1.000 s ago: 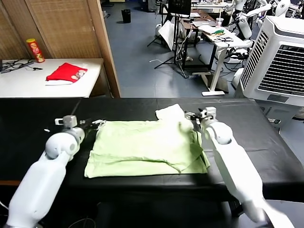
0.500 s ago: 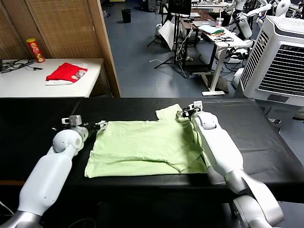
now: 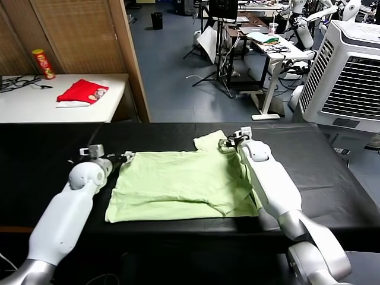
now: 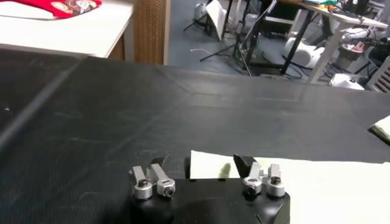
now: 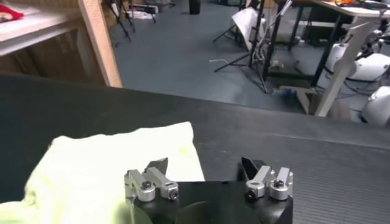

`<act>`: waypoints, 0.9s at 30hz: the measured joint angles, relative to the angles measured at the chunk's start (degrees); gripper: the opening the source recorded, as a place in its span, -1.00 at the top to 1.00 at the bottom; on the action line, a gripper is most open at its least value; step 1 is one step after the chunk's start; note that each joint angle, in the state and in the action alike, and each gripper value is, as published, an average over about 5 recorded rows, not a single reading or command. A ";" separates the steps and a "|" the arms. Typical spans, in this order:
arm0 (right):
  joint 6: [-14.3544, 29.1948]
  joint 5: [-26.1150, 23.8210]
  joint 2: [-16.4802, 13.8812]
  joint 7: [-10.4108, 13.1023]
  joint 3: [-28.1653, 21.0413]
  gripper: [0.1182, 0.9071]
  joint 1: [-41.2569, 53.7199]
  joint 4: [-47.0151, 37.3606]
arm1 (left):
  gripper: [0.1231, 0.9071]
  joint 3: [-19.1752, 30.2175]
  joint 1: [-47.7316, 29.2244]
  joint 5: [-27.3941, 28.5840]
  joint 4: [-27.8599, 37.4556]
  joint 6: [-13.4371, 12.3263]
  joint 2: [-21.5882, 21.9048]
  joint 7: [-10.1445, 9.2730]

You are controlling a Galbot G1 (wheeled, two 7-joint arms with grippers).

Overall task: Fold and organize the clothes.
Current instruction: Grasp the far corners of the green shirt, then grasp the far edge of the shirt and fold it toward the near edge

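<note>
The clothes are one pale yellow-green shirt (image 3: 178,184) lying flat on the black table (image 3: 35,148), with one sleeve (image 3: 209,141) sticking out at its far right. My left gripper (image 3: 122,157) sits low at the shirt's far left corner. In the left wrist view that gripper (image 4: 201,163) is open, and the corner of the shirt (image 4: 208,166) lies between its dark fingertips (image 4: 244,163). My right gripper (image 3: 224,142) is at the sleeve. In its own view it (image 5: 204,164) is open, one fingertip (image 5: 158,165) over the sleeve's (image 5: 103,164) edge, the other over bare table.
A small red garment (image 3: 83,91) and a red can (image 3: 43,63) lie on a white table behind at the left. A wooden partition (image 3: 127,53) stands beyond the table's far edge. A white air cooler (image 3: 350,77) stands at the far right.
Both arms have reached forward to the shirt's far edge: the left gripper to the far left corner, the right gripper up to the sleeve. The shirt has not moved.
</note>
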 joint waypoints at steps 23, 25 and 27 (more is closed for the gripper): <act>3.39 5.28 -4.83 3.12 4.48 0.99 -10.96 20.19 | 0.98 -3.80 3.80 1.08 -6.17 -1.11 0.93 1.08; 2.37 6.29 -6.11 3.52 4.77 0.99 -12.97 23.80 | 0.98 -4.53 5.06 0.85 -8.29 -1.02 1.70 0.93; 1.24 7.11 -7.56 4.15 5.03 0.99 -15.08 27.57 | 0.98 -5.25 6.69 0.37 -10.81 -0.92 2.60 0.63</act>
